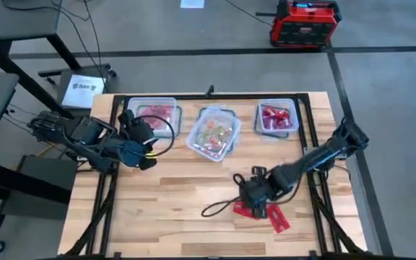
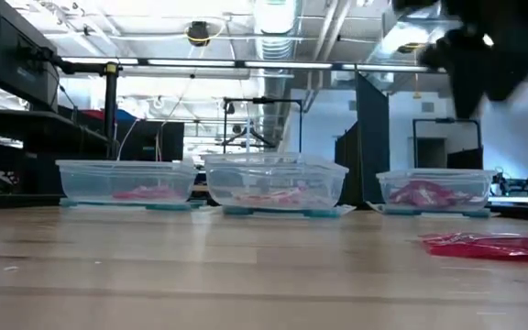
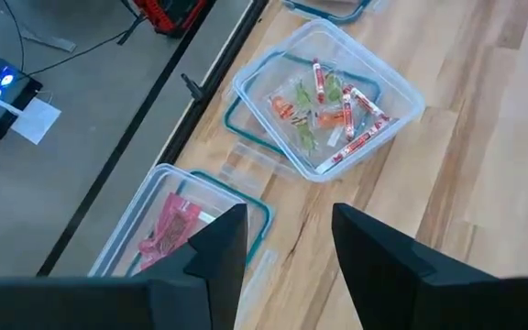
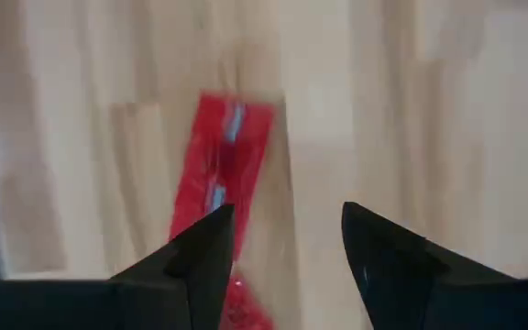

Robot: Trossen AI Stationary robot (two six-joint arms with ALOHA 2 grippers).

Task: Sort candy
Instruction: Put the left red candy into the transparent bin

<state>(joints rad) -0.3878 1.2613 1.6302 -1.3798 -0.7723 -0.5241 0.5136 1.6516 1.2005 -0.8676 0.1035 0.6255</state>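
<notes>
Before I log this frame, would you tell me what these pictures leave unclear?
- Red packets on the table: high view, partly covered by the right end effector; count unclear.
- Red packet: right wrist view, blurred; print unreadable.
- Left container: left wrist view, cut off behind the left end effector.

- Grey concrete floor (image 1: pixel 193 68) all round the wooden worktop (image 1: pixel 186 188).
- A red-and-black box (image 1: pixel 303 22) sits on the floor beyond the far edge.
- Ceiling pipes and strip lights (image 2: pixel 273 18) overhead.
- Dark shelving (image 2: pixel 26 101) stands past the worktop's left edge.
</notes>
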